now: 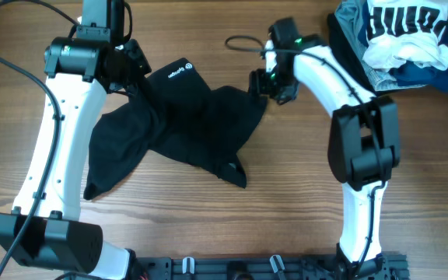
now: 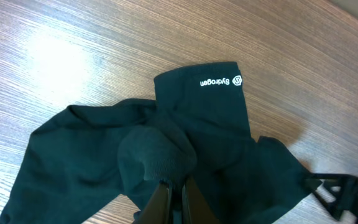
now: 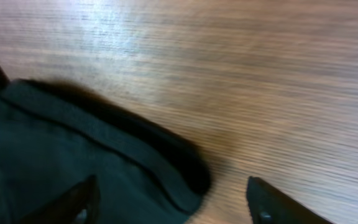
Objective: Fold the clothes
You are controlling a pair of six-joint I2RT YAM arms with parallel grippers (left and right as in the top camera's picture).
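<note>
The black garment [image 1: 185, 124] lies crumpled across the middle of the wooden table, its small white logo [image 1: 177, 72] facing up near the back. My left gripper [image 1: 134, 66] is at the garment's back left part and is shut on a bunched fold of the black fabric [image 2: 157, 155]; the logo [image 2: 221, 81] shows beyond it. My right gripper [image 1: 264, 84] is open at the garment's right edge. In the right wrist view its fingers [image 3: 173, 202] straddle the black hem [image 3: 104, 162], one finger over cloth, one over bare wood.
A pile of other clothes [image 1: 395, 39], white-and-navy lettered on top with grey and dark blue beneath, sits at the back right corner. A black cable [image 1: 243, 43] loops behind the right gripper. Bare table [image 1: 286, 218] lies in front of the garment.
</note>
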